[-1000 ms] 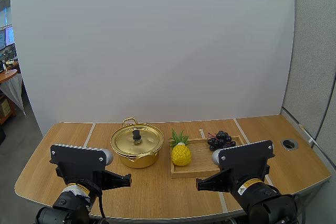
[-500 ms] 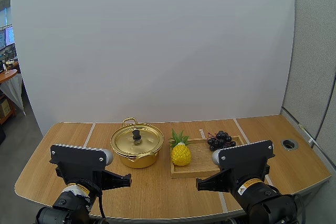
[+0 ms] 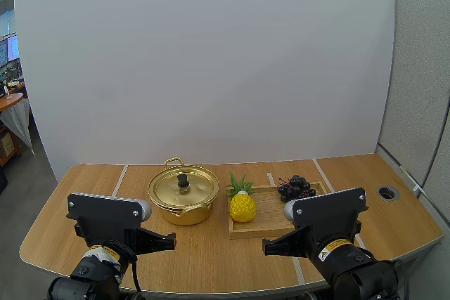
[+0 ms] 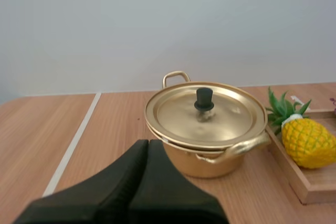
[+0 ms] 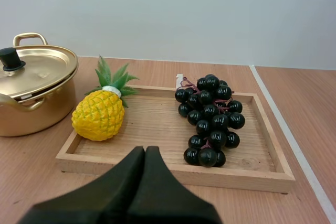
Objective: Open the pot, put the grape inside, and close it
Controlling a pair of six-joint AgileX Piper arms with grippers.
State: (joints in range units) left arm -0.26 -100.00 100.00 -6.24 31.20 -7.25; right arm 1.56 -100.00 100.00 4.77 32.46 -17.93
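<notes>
Nothing is moving since the earlier frames: both arms are waiting at the bottom edge of the high view, and every object is sitting where it was. The left hand (image 4: 148, 142) is pointing toward the golden pot (image 3: 182, 207), with its black fingers lying together as one wedge and gripping nothing. The right hand (image 5: 145, 149) is likewise pressed shut and empty, aiming at the wooden tray (image 5: 173, 174). The pot is standing left of centre in the high view on the wooden surface (image 3: 84, 201), and its lid (image 4: 205, 114) is sitting squarely on top with the black knob upright. Just to the right, the tray is lying beside the pot without touching it. The bunch of grapes (image 5: 210, 121) is resting in the tray's right half, toward the far rim. A yellow pineapple (image 5: 100, 115) is leaning in the tray's left end, nearest the pot.
</notes>
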